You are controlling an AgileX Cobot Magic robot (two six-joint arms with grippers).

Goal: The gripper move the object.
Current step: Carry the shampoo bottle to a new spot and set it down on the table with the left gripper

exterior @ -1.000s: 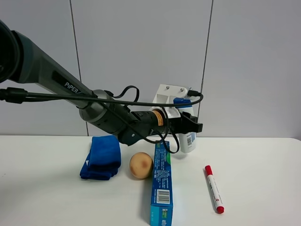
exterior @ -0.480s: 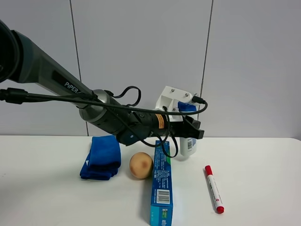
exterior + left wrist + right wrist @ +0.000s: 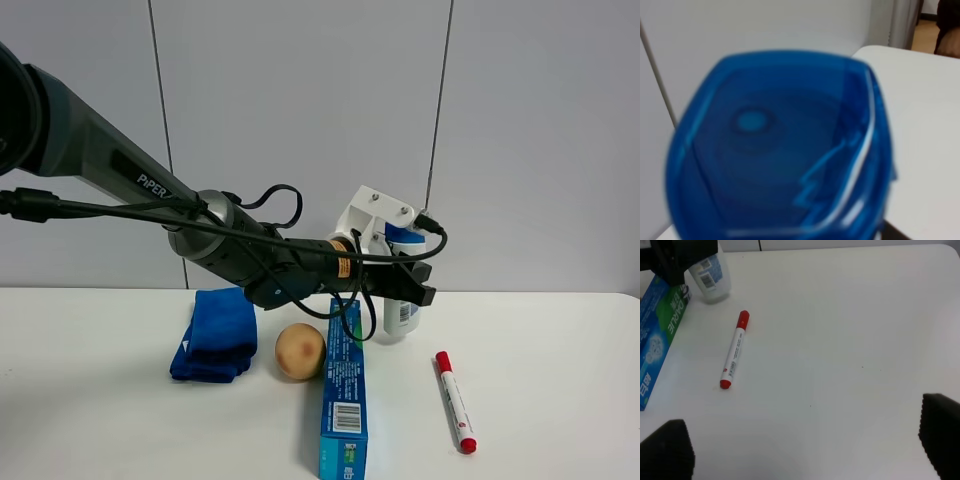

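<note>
The object (image 3: 402,312), a white bottle with a blue cap, stands at the back of the table right of the middle. Its base is at or just above the tabletop. My left gripper (image 3: 409,281) reaches across from the left, and its black jaws are shut on the bottle's upper body below the white bracket (image 3: 378,212). In the left wrist view the blurred blue cap of the object (image 3: 780,150) fills the picture and hides the jaws. The right wrist view shows the object's base (image 3: 710,274) and my right gripper (image 3: 805,445) open over bare table, holding nothing.
A long blue toothpaste box (image 3: 343,390) lies in front of the bottle, with a round tan ball (image 3: 300,351) and a folded blue cloth (image 3: 216,334) to its left. A red marker (image 3: 454,401) lies to the right. A grey wall stands close behind the table.
My left gripper has carried the object down and a little to the right, and its bracket has tilted. The other things on the table have not moved.
</note>
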